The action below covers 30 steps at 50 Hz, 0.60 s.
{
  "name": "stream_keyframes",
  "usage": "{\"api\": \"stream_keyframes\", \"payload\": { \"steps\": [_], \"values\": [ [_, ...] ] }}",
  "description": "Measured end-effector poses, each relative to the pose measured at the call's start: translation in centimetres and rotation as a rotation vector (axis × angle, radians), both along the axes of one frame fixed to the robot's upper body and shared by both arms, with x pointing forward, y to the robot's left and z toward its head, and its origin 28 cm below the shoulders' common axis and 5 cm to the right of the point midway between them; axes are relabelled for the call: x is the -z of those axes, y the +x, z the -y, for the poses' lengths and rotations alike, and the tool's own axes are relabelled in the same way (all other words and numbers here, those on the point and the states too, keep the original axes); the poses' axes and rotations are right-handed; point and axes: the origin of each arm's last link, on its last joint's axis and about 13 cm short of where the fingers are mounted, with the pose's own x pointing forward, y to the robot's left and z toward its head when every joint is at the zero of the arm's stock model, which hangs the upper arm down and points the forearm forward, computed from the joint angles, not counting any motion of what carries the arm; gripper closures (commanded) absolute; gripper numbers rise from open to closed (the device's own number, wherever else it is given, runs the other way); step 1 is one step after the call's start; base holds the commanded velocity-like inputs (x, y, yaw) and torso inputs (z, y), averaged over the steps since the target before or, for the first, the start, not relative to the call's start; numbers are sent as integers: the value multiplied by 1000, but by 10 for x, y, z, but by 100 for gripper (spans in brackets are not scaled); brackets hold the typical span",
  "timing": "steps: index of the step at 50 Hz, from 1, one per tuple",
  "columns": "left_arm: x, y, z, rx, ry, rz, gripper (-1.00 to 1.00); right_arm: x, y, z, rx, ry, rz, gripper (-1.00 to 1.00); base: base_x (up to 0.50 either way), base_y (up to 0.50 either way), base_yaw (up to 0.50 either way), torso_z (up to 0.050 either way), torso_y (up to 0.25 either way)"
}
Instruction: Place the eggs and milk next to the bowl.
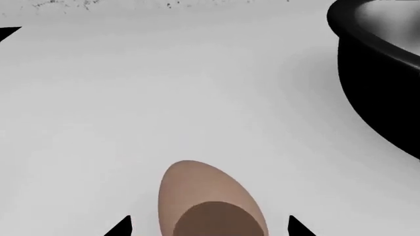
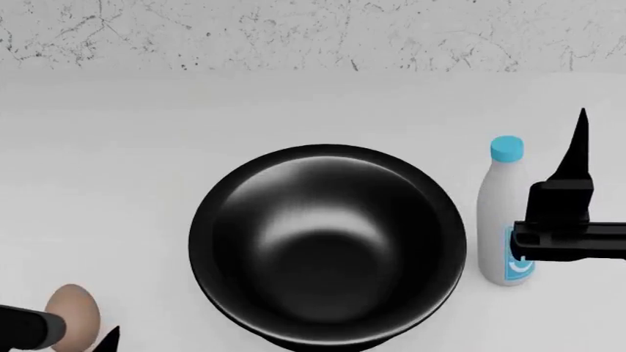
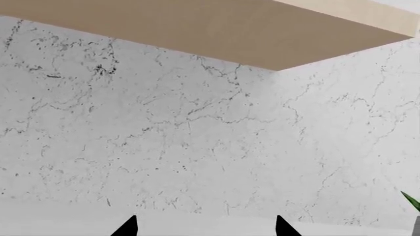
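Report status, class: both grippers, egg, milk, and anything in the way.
Left gripper open around egg, left of bowl. Right gripper beside milk, jaw state unclear. Milk upright by bowl. No obstruction visible.

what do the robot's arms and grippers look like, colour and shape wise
All matte black, with no cables, markings or sleeves showing. The right gripper is a blocky, squared body with a long thin finger tapering to a sharp point. The left gripper shows a rounded dark cylindrical link and one small pointed tip. In both wrist views the fingers appear only as two small black triangular tips.
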Motion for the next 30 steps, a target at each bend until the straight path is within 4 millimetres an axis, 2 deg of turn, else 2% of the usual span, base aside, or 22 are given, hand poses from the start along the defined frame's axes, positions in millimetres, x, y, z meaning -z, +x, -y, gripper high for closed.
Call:
{"api": "stream_keyframes", "payload": {
  "steps": [29, 30],
  "values": [
    [9, 11, 1, -4, -9, -17, -100, 0, 1, 0, 4, -7, -8, -100, 0, 0, 0, 0, 0],
    [10, 11, 1, -4, -9, -16, 100, 0, 1, 0, 4, -7, -8, -100, 0, 0, 0, 0, 0]
  ]
}}
